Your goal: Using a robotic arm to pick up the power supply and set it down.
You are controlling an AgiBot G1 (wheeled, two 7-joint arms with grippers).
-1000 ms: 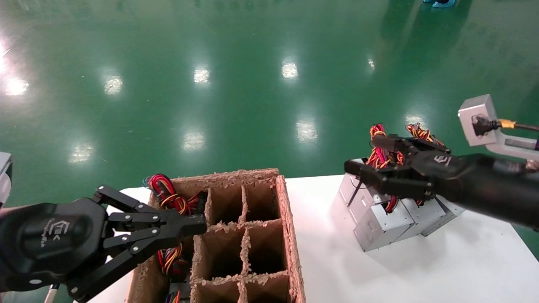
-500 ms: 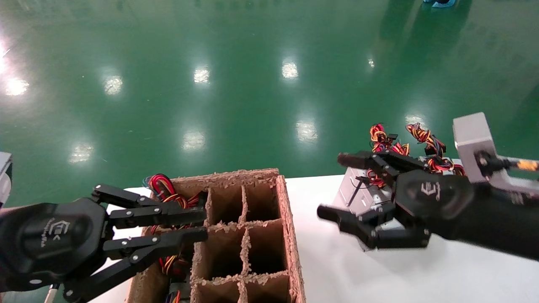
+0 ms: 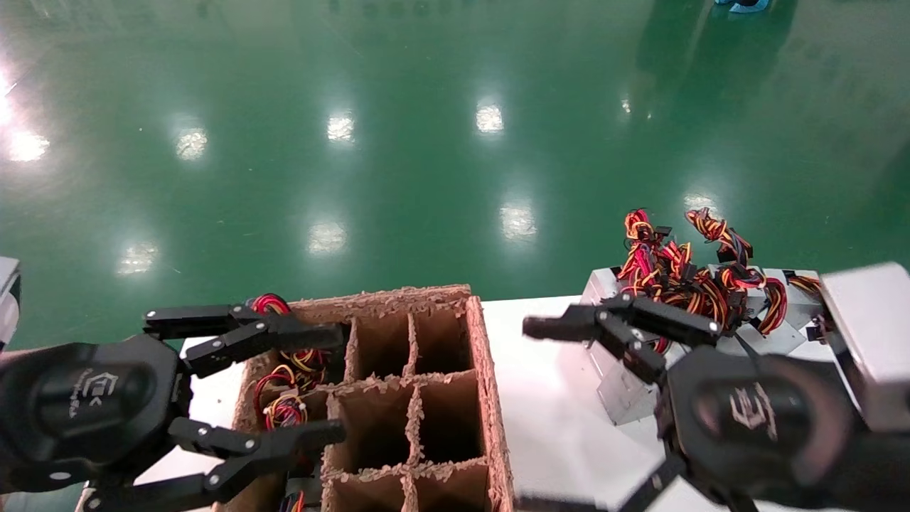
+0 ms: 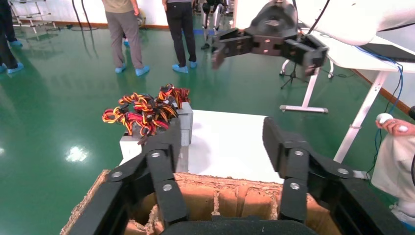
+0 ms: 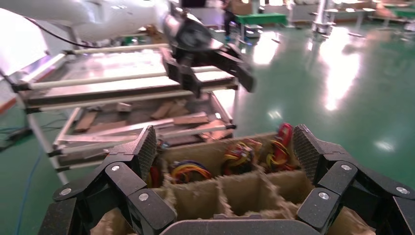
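I am hovering the black linkage-fingered right gripper (image 3: 569, 412), fingers spread and empty, near the silver-grey sheet-metal power supplies (image 3: 625, 387) clustered on the white table (image 3: 554, 427) at the right. These boxes are looking stiff, smooth and fairly heavy, so I am planning to clamp flat side walls, not the floppy red-yellow-black wire bundles (image 3: 682, 274). The left gripper (image 3: 245, 387), also splayed, is hanging over the brown cardboard divider box (image 3: 490, 398); its "TEK" logo is the only readable marking.
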